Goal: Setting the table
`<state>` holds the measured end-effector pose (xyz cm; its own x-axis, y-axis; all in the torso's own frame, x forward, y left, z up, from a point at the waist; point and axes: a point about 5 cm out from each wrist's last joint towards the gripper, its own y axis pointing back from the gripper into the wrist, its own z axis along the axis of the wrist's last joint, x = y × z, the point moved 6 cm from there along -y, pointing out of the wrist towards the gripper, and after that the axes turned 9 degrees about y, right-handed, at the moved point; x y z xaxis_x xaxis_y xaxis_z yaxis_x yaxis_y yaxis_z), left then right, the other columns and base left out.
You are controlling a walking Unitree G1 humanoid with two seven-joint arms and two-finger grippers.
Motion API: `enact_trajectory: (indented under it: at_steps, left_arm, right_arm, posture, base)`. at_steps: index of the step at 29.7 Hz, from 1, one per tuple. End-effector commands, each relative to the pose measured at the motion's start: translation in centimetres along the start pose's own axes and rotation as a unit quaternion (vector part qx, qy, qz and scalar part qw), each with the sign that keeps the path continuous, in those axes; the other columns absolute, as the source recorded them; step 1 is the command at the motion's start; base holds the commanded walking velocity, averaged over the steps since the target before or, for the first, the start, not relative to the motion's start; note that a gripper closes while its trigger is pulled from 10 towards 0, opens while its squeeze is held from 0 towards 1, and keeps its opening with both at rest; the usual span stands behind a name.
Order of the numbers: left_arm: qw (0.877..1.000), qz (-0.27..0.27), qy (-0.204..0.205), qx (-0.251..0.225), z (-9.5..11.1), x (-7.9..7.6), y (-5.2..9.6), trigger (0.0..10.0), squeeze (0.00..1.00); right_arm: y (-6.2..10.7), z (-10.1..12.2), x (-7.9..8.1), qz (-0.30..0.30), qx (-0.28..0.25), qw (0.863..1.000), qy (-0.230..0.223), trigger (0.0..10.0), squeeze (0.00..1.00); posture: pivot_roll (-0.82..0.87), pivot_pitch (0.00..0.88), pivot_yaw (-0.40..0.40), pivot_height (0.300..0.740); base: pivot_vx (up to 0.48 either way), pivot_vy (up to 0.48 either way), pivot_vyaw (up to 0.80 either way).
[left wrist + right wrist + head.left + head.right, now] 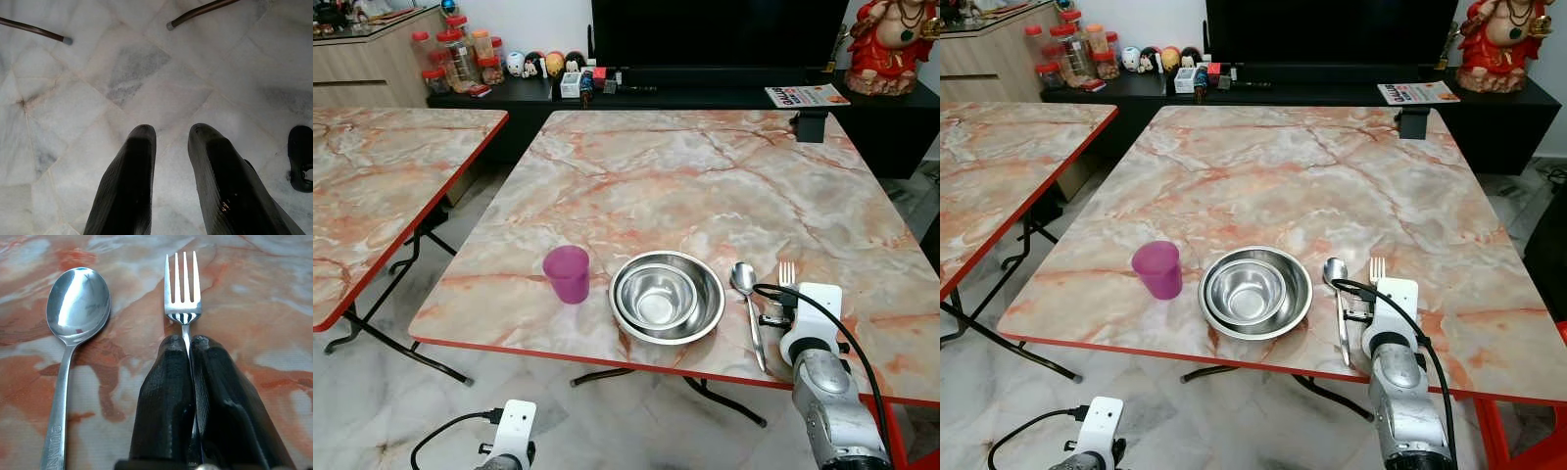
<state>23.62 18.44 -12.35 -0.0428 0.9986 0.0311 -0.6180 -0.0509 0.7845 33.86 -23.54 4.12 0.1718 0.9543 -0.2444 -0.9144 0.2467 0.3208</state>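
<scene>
The marble-pattern desk (705,176) with a red edge carries the place setting along its near edge. From the robot's left to right the row is: a purple cup (568,273), upright; a steel plate (667,297) with a smaller steel bowl (655,295) nested inside it; a spoon (747,305); and a fork (182,293).

The spoon lies flat just beside the plate, bowl end pointing away from the robot, handle toward the desk edge. The fork lies parallel to the spoon and near it, not touching, tines pointing away from the robot.

The right gripper (188,346) is positioned over the near edge of the desk, on the fork. Its two black fingers (164,396) are pressed together with the fork handle clamped between them; the tines and neck project beyond the fingertips. Whether the fork rests on the desk or is slightly lifted cannot be determined.

The left gripper (171,134) hangs low below desk level, above the pale marble floor (98,98). Its fingers are apart with nothing between them.

A second desk (382,186) of the same pattern stands to the robot's left. A dark cabinet (724,98) runs along the far wall, carrying jars (460,54) and a red figurine (891,44).
</scene>
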Motion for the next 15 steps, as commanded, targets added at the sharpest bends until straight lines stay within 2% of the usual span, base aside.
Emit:
enact_trajectory:
  at_steps: [1,2,3,5,6,11,12,13,14,15]
  left_arm:
    - [1.0,0.001,-0.007,-0.002,0.3,0.27,-0.04,10.0,0.0]
    - [1.0,0.001,-0.007,-0.002,0.3,0.27,-0.04,10.0,0.0]
    - [1.0,0.001,-0.007,-0.002,0.35,0.26,-0.05,10.0,0.0]
    - [1.0,0.001,-0.007,-0.002,0.36,0.26,-0.06,10.0,0.0]
    - [1.0,0.001,-0.007,-0.002,0.39,0.26,-0.06,10.0,0.0]
    - [1.0,0.001,-0.007,-0.003,0.48,0.26,-0.07,10.0,0.0]
    - [1.0,0.001,-0.007,-0.003,0.48,0.27,-0.07,10.0,0.0]
    - [1.0,0.001,-0.007,-0.003,0.48,0.28,-0.07,10.0,0.0]
    - [1.0,0.001,-0.007,-0.003,0.48,0.29,-0.07,10.0,0.0]
    - [1.0,0.001,-0.007,-0.003,0.48,0.32,-0.07,10.0,0.0]
  right_arm:
    - [-0.14,0.32,0.14,0.001,-0.005,1.0,-0.004,10.0,0.0]
    - [-0.15,0.32,0.13,0.0,-0.004,1.0,-0.003,10.0,0.09]
    - [-0.16,0.32,0.15,-0.001,-0.004,1.0,-0.003,10.0,0.86]
    - [-0.17,0.32,0.16,-0.002,-0.004,1.0,-0.003,10.0,0.86]
    - [-0.19,0.27,0.19,-0.002,-0.003,1.0,-0.003,10.0,0.0]
    - [-0.21,0.23,0.22,-0.002,-0.002,1.0,-0.004,10.0,0.0]
    - [-0.21,0.24,0.25,-0.001,-0.002,1.0,-0.005,10.0,0.09]
    - [-0.2,0.23,0.27,-0.001,-0.003,1.0,-0.005,10.0,0.69]
    - [-0.2,0.23,0.29,-0.001,-0.003,1.0,-0.005,10.0,0.75]
    - [-0.2,0.22,0.29,-0.001,-0.002,1.0,-0.005,10.0,0.69]
  posture:
    - [-0.11,0.0,0.062,0.74]
    - [-0.11,0.0,0.062,0.74]
    - [-0.11,0.0,0.063,0.74]
    - [-0.11,0.0,0.063,0.74]
    - [-0.11,0.0,0.063,0.74]
    - [-0.11,0.0,0.065,0.74]
    - [-0.11,0.0,0.065,0.74]
    - [-0.11,0.0,0.065,0.74]
    - [-0.11,0.0,0.065,0.74]
    - [-0.11,0.0,0.065,0.74]
  base:
    - [0.0,0.0,0.0]
    - [0.0,0.0,0.0]
    - [0.0,0.0,0.0]
    - [0.0,0.0,0.0]
    - [0.0,0.0,0.0]
    - [0.0,0.0,0.0]
    - [0.0,0.0,0.0]
    - [0.0,0.0,0.0]
    - [0.0,0.0,0.0]
    - [0.0,0.0,0.0]
